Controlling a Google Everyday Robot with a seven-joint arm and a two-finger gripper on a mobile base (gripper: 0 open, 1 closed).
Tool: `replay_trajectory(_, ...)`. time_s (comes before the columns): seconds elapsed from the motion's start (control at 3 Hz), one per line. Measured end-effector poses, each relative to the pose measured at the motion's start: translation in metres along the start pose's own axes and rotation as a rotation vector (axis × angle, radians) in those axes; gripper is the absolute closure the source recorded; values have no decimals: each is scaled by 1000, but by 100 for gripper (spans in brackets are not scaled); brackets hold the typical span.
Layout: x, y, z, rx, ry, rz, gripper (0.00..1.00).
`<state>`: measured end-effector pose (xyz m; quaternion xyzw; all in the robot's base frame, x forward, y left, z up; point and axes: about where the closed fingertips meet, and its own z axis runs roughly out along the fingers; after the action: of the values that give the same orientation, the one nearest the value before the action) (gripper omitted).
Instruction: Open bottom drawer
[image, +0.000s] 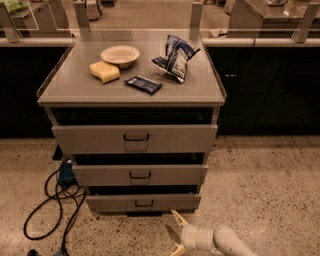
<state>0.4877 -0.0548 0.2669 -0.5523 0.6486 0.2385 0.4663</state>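
Three drawers here, and the bottom drawer sits lowest, its front not pulled out. The gripper hovers just below and right of the handle, fingers spread wide and empty. Grasp and pull both remain.

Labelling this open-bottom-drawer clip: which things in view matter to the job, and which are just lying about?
Job:
- bottom drawer
- its loop handle
- gripper, low by the floor, in front of the drawer's right part, jaws open

Lying about:
- bowl, yellow sponge, dark packet, chip bag, all on the cabinet top
- top drawer, middle drawer
- cable on the floor
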Motion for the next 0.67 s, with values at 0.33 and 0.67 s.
replay_trajectory(0.33, -7, -23, 13, 56, 8, -33, 0)
replay_trajectory(0.67, -27, -78, 20, 178, 40, -85, 0)
